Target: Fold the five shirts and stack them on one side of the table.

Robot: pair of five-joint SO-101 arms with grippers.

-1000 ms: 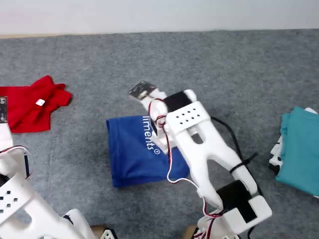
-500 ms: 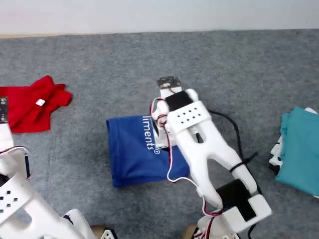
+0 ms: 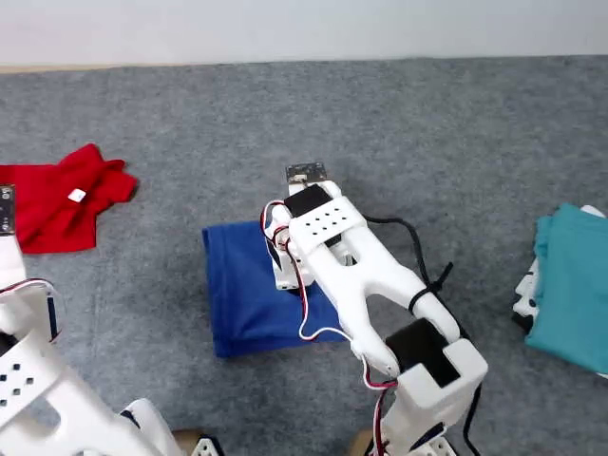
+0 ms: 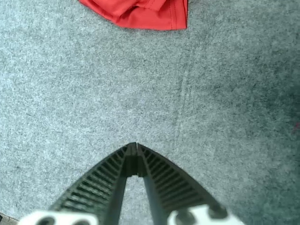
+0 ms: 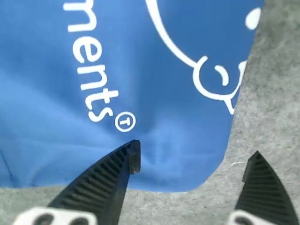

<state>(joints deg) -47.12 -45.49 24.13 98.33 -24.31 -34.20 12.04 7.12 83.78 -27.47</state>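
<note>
Hanging over the blue shirt (image 3: 245, 304) in the middle of the grey table (image 3: 427, 123), the right gripper (image 5: 194, 157) has its fingers spread wide: one tip sits above the cloth, the other past the hem over bare table, so the shirt's edge lies between them. That stance looks chosen for pinching the edge, either to fold the shirt once more or to carry it off; whether a tip touches the cloth I cannot tell. The blue shirt lies flat as a rough rectangle, apparently partly folded. A teal shirt (image 3: 570, 285) rests at the right edge, probably where the stack is meant to grow. A red shirt (image 3: 62, 199) lies crumpled far to the left, not yet folded. The left gripper (image 4: 137, 147) hangs near it over bare table, fingers pressed together on nothing.
</note>
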